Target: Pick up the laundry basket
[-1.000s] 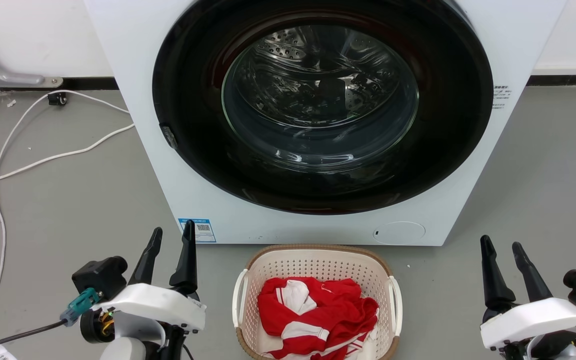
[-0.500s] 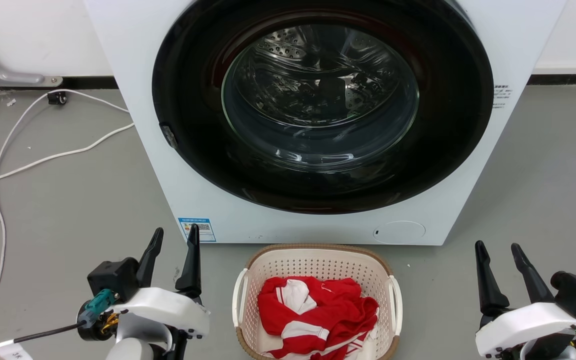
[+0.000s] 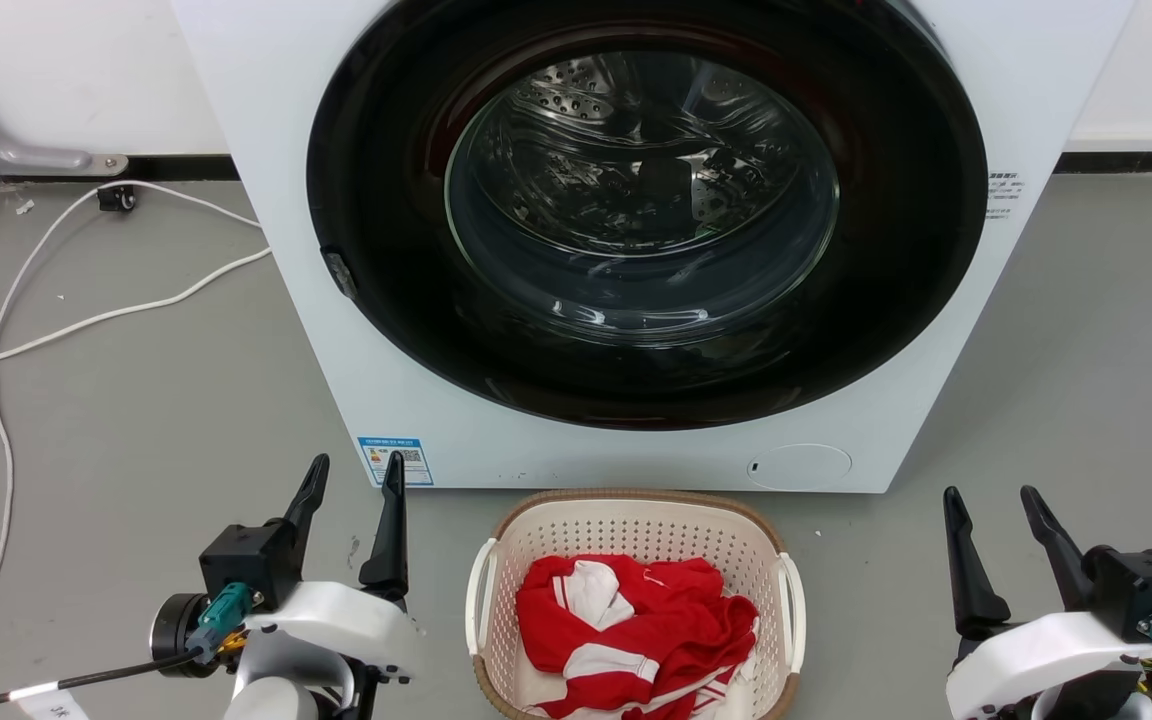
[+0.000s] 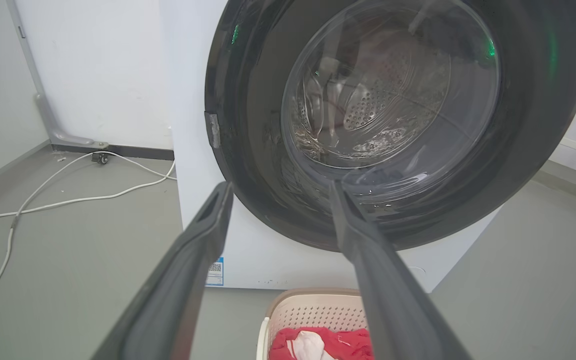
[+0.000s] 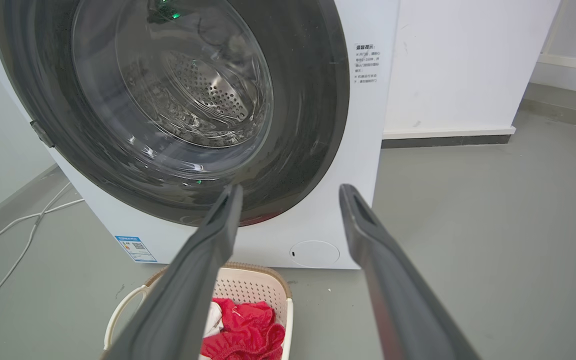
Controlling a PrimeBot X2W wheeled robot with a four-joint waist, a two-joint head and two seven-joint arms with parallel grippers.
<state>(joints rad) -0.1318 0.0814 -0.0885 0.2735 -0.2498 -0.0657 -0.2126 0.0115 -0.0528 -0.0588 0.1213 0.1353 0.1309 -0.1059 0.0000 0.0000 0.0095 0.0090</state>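
Observation:
The laundry basket, cream-white and perforated with a brown rim and white side handles, sits on the grey floor just before the washing machine, holding red and white clothes. It also shows low in the left wrist view, the laundry basket, and low left in the right wrist view, the laundry basket. My left gripper hovers open to the basket's left, fingers pointing at the machine. My right gripper hovers open to its right. Neither touches the basket.
The white front-loading washing machine with its dark round door shut stands right behind the basket. White cables trail over the floor at the left. A white wall runs along the back, with bare grey floor on both sides.
Both grippers have rotated at the wrist and shifted slightly inward toward the basket. The basket and clothes have not moved.

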